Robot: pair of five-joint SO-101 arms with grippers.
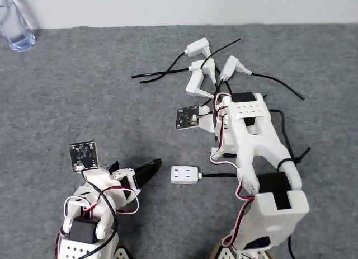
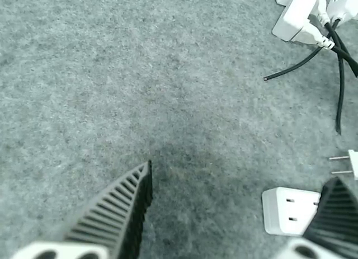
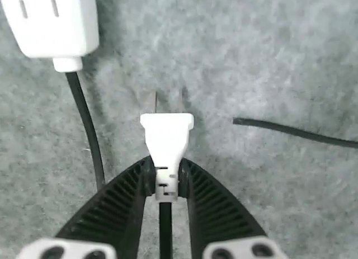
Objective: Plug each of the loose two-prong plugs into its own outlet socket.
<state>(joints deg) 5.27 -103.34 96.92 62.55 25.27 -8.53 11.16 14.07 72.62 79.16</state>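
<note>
My right gripper (image 3: 166, 164) is shut on the rear of a white two-prong plug (image 3: 166, 137); its prongs point away from me over the grey carpet. A white outlet socket (image 3: 53, 21) with a black cord lies ahead and to one side of it. In the high view the right arm (image 1: 251, 130) stretches toward a cluster of white corded pieces (image 1: 196, 83). My left gripper (image 2: 240, 175) is open just above the carpet. A white outlet socket (image 2: 291, 211) lies beside one of its fingers (image 2: 335, 208). That socket (image 1: 185, 174) sits between the arms, right of the left gripper (image 1: 146, 170).
Loose black cords (image 1: 162, 74) trail across the carpet near the cluster, and one cut cord end (image 3: 291, 133) lies near the held plug. Two bare prongs (image 2: 342, 164) poke in at the left wrist view's edge. A clear bottle (image 1: 17, 29) stands at the far left corner.
</note>
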